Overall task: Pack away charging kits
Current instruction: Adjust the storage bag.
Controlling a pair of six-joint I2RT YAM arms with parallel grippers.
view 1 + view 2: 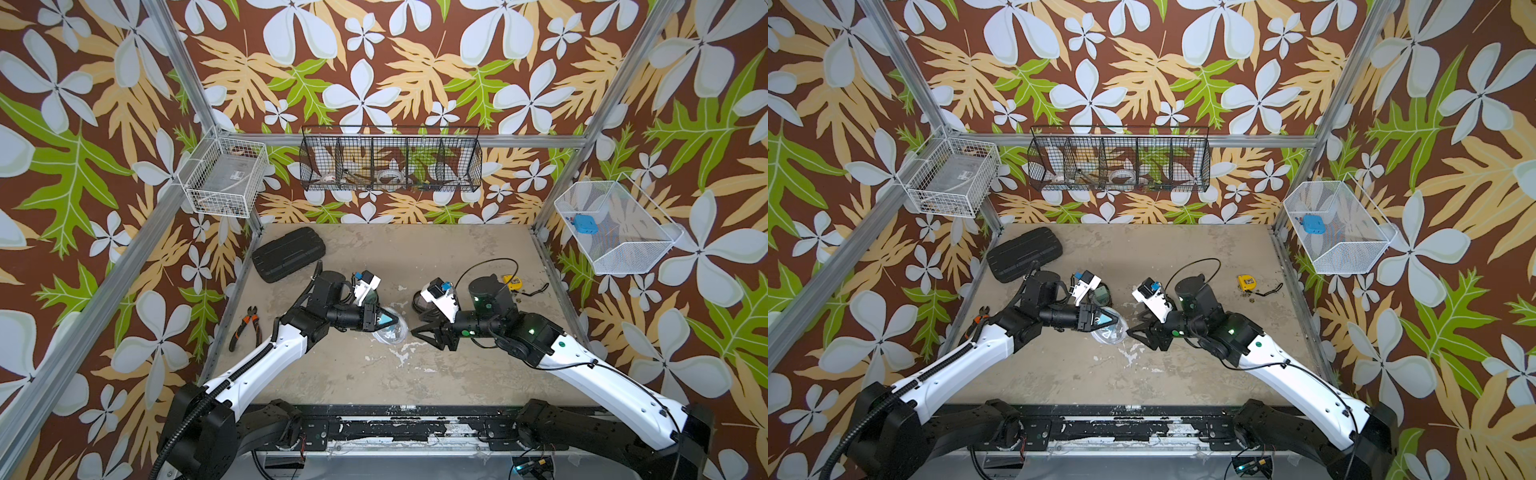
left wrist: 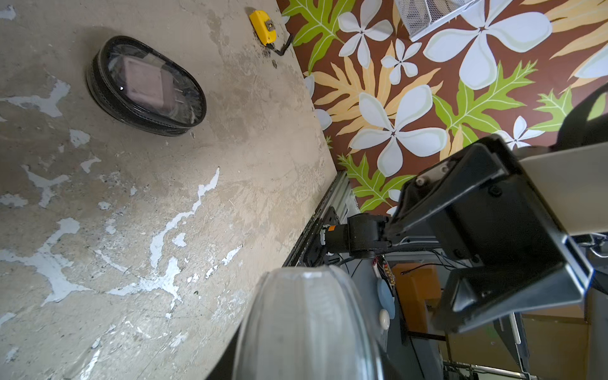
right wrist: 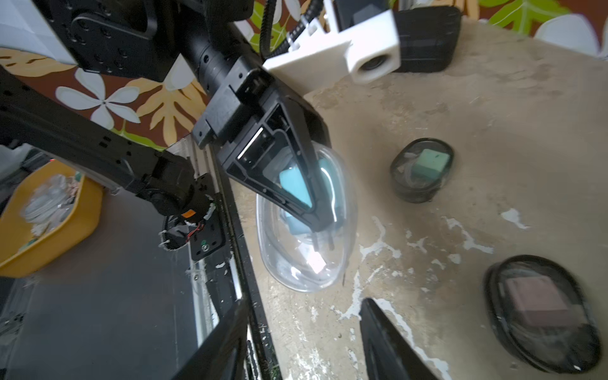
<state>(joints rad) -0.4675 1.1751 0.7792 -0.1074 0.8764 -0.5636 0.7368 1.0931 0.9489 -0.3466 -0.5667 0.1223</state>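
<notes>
Pouches number three, and each has a plug block inside. The clear-rimmed pouch [image 3: 309, 263] is tilted low over the middle of the table [image 1: 415, 249]; I cannot tell whether it touches the surface. The left gripper [image 3: 312, 218] has it pinched, fingers closed across it, and the teal plug block [image 3: 291, 182] shows through its wall. Just beside it but apart, the right gripper [image 1: 417, 325] stands with its jaws spread and nothing between them.

Beyond these, two black-rimmed pouches lie flat on the table. The mint pouch [image 3: 408, 184] holds the mint green block [image 3: 431, 163], and the pink pouch [image 2: 177, 108] holds the dusty pink block [image 2: 144, 82].

Blocks come to three, one per pouch. Of the cables, only one is sure: the pale cable [image 3: 406, 172] looped beside the mint green block. A white end in the clear-rimmed pouch may belong to a second, and in the pink pouch I cannot make one out.

The packing looks nearly done. Two kits appear finished, and the third seems to need only closing — whether its rim is already shut is not visible — and setting down.

Further out there is one black ribbed case [image 1: 286, 253], one yellow tape measure [image 1: 512, 283], one pair of pliers [image 1: 245, 328] and one blue gadget [image 1: 584, 224] in a white mesh basket [image 1: 648, 266].
</notes>
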